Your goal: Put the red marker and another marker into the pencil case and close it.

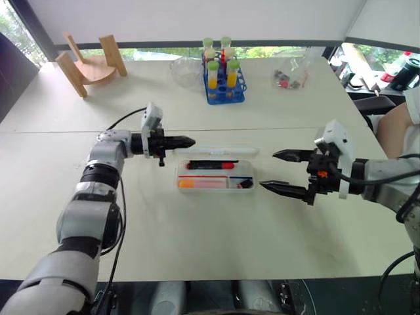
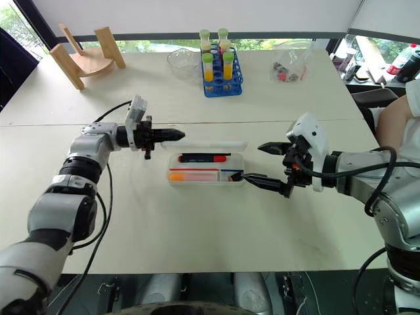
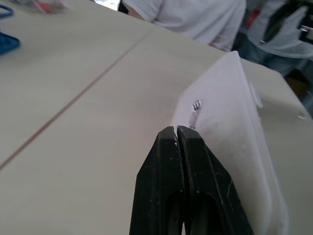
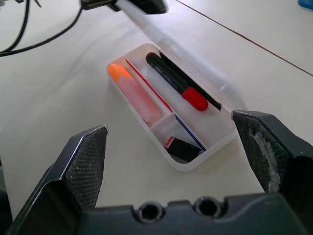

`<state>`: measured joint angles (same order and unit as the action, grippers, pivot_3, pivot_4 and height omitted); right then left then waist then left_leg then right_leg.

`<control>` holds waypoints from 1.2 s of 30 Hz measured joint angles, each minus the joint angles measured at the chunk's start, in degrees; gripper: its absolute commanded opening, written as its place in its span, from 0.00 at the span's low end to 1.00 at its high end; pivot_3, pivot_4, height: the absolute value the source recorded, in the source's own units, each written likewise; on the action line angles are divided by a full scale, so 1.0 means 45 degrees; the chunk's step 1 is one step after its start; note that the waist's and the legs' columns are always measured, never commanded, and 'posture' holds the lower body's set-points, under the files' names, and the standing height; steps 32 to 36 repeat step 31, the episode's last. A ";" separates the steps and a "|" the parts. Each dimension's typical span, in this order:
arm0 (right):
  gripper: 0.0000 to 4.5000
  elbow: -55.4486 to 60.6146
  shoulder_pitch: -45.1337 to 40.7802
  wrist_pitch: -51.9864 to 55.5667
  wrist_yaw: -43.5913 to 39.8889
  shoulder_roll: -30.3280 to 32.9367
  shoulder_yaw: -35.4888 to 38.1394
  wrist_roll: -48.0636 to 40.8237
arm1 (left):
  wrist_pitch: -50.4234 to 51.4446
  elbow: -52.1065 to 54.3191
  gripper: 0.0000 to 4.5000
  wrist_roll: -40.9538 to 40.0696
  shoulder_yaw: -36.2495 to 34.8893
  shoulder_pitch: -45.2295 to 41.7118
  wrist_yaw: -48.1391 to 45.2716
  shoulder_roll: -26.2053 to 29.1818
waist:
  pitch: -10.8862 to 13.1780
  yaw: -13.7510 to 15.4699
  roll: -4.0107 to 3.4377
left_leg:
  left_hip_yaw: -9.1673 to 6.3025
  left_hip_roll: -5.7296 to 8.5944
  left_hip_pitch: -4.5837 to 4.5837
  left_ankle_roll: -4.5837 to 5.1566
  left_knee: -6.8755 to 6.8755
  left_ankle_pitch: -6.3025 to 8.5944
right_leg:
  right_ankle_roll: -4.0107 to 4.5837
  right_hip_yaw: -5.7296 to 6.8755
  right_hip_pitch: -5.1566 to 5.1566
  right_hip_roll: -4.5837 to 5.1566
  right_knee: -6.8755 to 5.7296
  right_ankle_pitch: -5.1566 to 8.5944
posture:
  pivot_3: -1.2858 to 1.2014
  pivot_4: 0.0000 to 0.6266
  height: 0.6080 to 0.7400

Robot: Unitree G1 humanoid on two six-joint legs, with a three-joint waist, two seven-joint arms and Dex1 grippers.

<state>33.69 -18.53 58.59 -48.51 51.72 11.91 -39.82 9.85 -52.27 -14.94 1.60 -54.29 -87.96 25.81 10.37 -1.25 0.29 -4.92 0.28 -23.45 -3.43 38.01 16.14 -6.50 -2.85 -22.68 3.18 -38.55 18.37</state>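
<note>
The pencil case (image 1: 216,191) lies open mid-table, its white lid (image 1: 216,151) standing up along the far side. In the far compartment lies the red marker (image 1: 211,165), red cap to the right. The pale-pink highlighter (image 4: 134,93) with the orange end rests in the near compartment, beside a short black stub (image 4: 183,148). My left gripper (image 1: 191,140) is shut and empty, with its tips at the left end of the lid's (image 3: 230,122) outer face; I cannot tell whether they touch. To the right of the case, my right gripper (image 1: 268,170) hangs open, holding nothing.
A blue rack of tubes (image 1: 224,82), a glass bowl (image 1: 187,71) and a clear bag (image 1: 289,75) stand at the back. A wooden stand (image 1: 92,62) sits at the back left. A person (image 1: 400,131) is at the right edge.
</note>
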 measured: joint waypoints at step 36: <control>1.00 -0.1340 0.0506 -0.1503 -0.0280 0.0685 -0.1037 0.0347 | 0.8983 1.4879 0.01 -0.4800 -0.4287 0.9168 0.4647 0.4217 | -0.0035 -0.0178 -0.0007 | -0.0015 -0.0041 0.0114 0.0020 -0.0120 0.0008 | 0.0003 -0.0036 0.0088 0.0050 0.0082 0.0000 | 0.52 0.24 1.00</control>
